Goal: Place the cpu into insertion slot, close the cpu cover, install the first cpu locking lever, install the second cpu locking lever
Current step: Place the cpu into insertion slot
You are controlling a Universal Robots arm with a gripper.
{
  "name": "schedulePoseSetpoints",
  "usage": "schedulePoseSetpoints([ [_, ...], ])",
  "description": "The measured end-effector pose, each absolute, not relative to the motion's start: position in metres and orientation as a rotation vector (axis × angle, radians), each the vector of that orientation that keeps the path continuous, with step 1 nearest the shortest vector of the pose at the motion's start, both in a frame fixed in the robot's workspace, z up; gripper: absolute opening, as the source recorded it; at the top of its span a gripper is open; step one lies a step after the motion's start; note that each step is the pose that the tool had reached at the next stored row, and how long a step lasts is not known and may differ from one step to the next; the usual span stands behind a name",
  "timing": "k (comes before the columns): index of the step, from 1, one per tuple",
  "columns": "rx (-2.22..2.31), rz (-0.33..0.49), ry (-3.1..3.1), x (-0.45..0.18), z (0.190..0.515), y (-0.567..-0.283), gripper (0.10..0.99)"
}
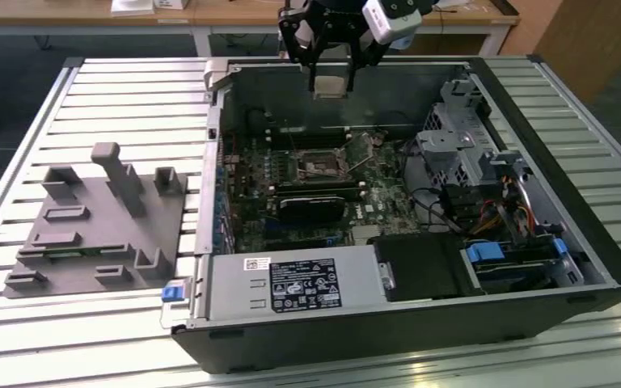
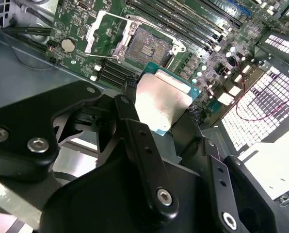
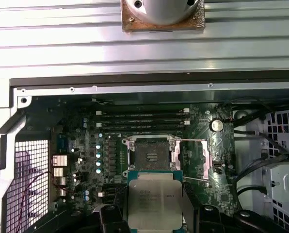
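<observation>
My gripper [image 1: 330, 79] hangs above the back wall of the open computer case, shut on the cpu [image 1: 330, 86]. The cpu [image 2: 161, 99] is a flat square chip with a pale silver top, held by its edges between the black fingers [image 2: 130, 104]. Below it on the green motherboard lies the insertion slot [image 1: 319, 164], a dark square socket, bare and uncovered in both wrist views [image 3: 153, 155] [image 2: 147, 46]. The cpu cover [image 3: 205, 160] [image 2: 100, 31] is swung open beside the socket. A thin locking lever [image 1: 362, 162] stands up next to it.
The case [image 1: 526, 267] lies on a slatted metal table [image 1: 127, 97]. Near the socket are a black graphics card [image 1: 310, 206], memory slots [image 3: 142, 119], a power supply [image 1: 289, 287] and a drive cage [image 1: 462, 153]. A grey fixture block [image 1: 95, 226] sits at the exterior view's left.
</observation>
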State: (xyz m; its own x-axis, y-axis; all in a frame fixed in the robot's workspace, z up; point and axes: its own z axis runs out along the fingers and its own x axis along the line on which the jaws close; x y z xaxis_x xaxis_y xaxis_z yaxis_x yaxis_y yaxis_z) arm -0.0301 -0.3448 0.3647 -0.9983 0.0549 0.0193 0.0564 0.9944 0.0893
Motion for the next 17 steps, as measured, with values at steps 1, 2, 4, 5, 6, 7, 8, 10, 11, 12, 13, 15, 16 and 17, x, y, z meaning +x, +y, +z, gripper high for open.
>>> schedulePoseSetpoints([
  [1, -0.097, -0.141, -3.120, -0.0301, 0.3647, -0.3448, 0.537],
  [2, -0.106, -0.141, -3.120, -0.0301, 0.3646, -0.3448, 0.537],
  [4, -0.121, -0.141, -3.120, -0.0301, 0.3646, -0.3448, 0.537],
  [5, -0.128, -0.141, -3.120, -0.0301, 0.3646, -0.3448, 0.537],
  [6, -0.135, -0.141, -3.120, -0.0301, 0.3645, -0.3448, 0.537],
  [7, -0.143, -0.141, -3.120, -0.0301, 0.3645, -0.3448, 0.537],
  [8, -0.151, -0.141, -3.120, -0.0301, 0.3645, -0.3448, 0.537],
  [10, -0.166, -0.141, -3.119, -0.0301, 0.3644, -0.3448, 0.537],
  [11, -0.172, -0.141, -3.119, -0.0301, 0.3644, -0.3448, 0.537],
  [12, -0.177, -0.141, -3.119, -0.0301, 0.3644, -0.3448, 0.537],
  [13, -0.183, -0.141, -3.119, -0.0301, 0.3644, -0.3448, 0.537],
  [15, -0.194, -0.141, -3.119, -0.0301, 0.3643, -0.3448, 0.537],
  [16, -0.201, -0.141, -3.118, -0.0301, 0.3643, -0.3448, 0.537],
  [17, -0.207, -0.141, -3.118, -0.0301, 0.3643, -0.3448, 0.537],
])
